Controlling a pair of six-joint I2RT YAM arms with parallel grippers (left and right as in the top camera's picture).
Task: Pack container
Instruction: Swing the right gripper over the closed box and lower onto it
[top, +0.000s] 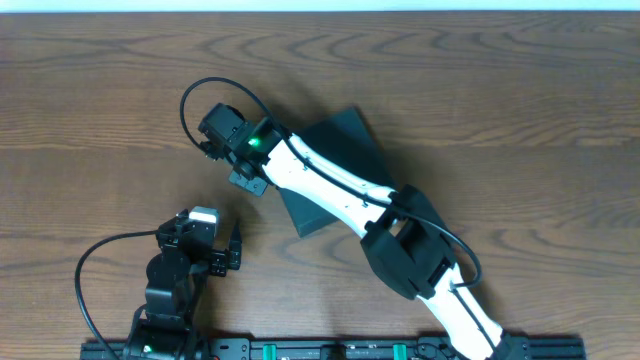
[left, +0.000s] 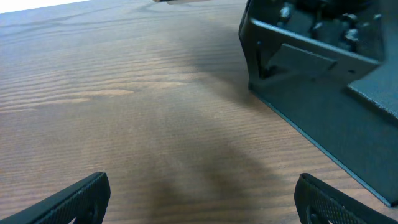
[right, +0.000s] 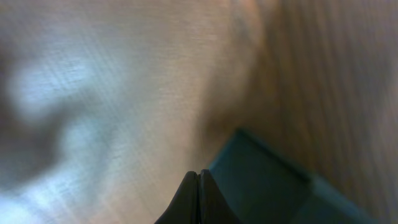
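Observation:
The container is a square dark teal-black box lying closed in the middle of the table, partly under my right arm. It also shows in the left wrist view and the right wrist view. My right gripper is shut with nothing between its fingers, its tips right at the box's left corner. My left gripper is open and empty, low over bare wood to the front left of the box and apart from it. No snack packets are in view.
The wooden table runs to its far edge at the top. My right arm lies diagonally across the box. The arm bases and a black rail are at the near edge.

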